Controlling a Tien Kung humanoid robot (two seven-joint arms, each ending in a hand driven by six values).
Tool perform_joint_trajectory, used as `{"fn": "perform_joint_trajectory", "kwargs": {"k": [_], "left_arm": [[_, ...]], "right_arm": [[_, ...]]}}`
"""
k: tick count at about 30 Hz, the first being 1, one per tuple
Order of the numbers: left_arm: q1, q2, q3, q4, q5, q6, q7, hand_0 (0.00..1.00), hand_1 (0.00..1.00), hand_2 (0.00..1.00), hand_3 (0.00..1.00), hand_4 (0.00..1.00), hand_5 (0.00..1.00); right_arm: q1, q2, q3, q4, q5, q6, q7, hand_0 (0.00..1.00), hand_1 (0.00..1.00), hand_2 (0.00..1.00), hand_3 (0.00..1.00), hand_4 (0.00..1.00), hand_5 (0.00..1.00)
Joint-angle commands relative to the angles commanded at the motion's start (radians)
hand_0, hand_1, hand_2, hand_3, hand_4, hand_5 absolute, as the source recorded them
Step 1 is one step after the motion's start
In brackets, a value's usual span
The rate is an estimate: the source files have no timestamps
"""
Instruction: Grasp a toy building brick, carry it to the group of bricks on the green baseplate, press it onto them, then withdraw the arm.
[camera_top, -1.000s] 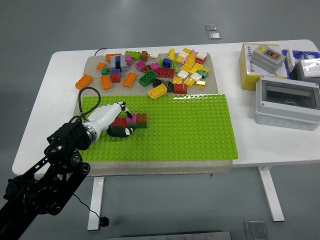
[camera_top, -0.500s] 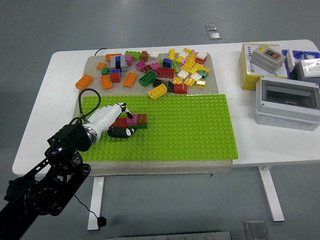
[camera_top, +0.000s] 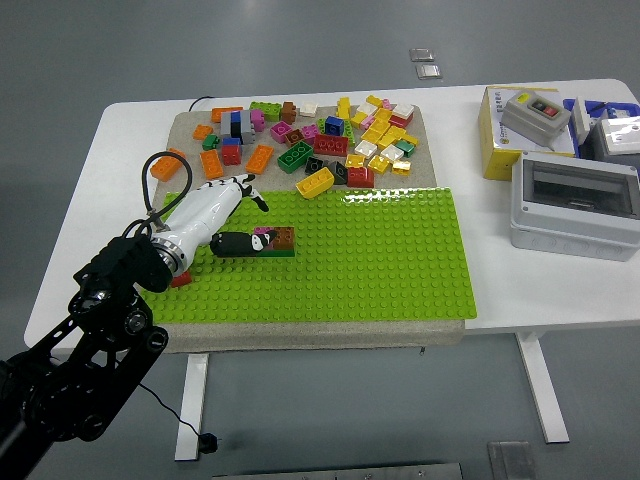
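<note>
Table (camera_top: 80, 260), white, carries everything, and its near edge runs bare on both sides of the beige mat (camera_top: 300, 338); no writing on any object can be read from this height. Largest thing on the mat is the green baseplate (camera_top: 400, 260), whose right two thirds are free studs, with open room out to its right and near edges. Right of the mat stands a grey box (camera_top: 575, 205) with a clear lid, behind it a yellow carton (camera_top: 495, 150) with a grey switch unit (camera_top: 535, 113) on top, both close to the table's right edge. The left arm (camera_top: 95, 340), black, comes up from the lower left corner to the left hand (camera_top: 215, 215), white-backed with dark fingers loosely spread and holding nothing, its thumb low over the left end of the brick group (camera_top: 275, 240). That group, brown and pink on a green base, sits on the baseplate's left part, just right of the fingertips and still partly hidden by the thumb: over the last half second the hand has shifted only slightly. A red brick (camera_top: 181, 278) shows by the wrist. Loose bricks (camera_top: 340, 140) lie in a pile along the mat's far strip
</note>
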Motion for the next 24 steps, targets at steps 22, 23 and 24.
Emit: {"fn": "perform_joint_trajectory", "kwargs": {"k": [22,23,24], "left_arm": [[0.234,0.03,-0.215,0.014,-0.703,0.09,-0.441,0.714,0.664,0.664,0.723,0.524,0.369],[0.234,0.029,-0.212,0.012,-0.736,0.081,-0.441,0.714,0.664,0.664,0.723,0.524,0.369],[0.234,0.028,-0.209,0.01,-0.772,0.07,-0.439,0.714,0.664,0.664,0.723,0.524,0.369]], "right_arm": [[-0.013,0.006,0.002,0.0,-0.013,0.001,-0.002,0.694,0.612,0.599,0.697,0.369,0.906],[-0.013,0.006,-0.001,0.0,-0.011,0.001,-0.002,0.694,0.612,0.599,0.697,0.369,0.906],[-0.013,0.006,-0.003,0.0,-0.009,0.001,-0.002,0.694,0.612,0.599,0.697,0.369,0.906]]}}
